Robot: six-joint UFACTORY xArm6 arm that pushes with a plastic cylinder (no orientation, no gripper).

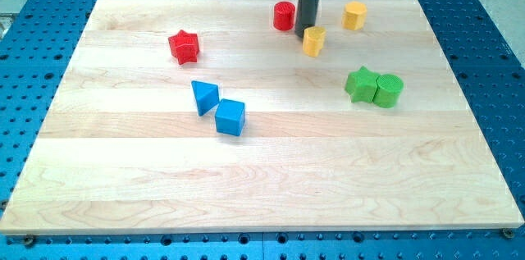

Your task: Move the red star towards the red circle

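The small red star-shaped block (184, 47) lies flat on the pale wooden board (262, 186), well to the view's left of the red circle and slightly lower. One point aims toward the view's top; no long axis shows. The red cylindrical circle block (284, 15) stands near the board's top edge.

The blocks count two red, two yellow, two blue and two green. To the circle's right sit two yellow blocks. Lower left of it are a blue triangle (204, 97) and a blue cube (230, 117), corners almost meeting. Lower right, a green star (361, 84) touches a green cylinder (389, 90).

The arm ends in a plain dark rod with no jaws. Its tip (307, 33) stands just right of the circle, against the nearer yellow block, holding nothing.
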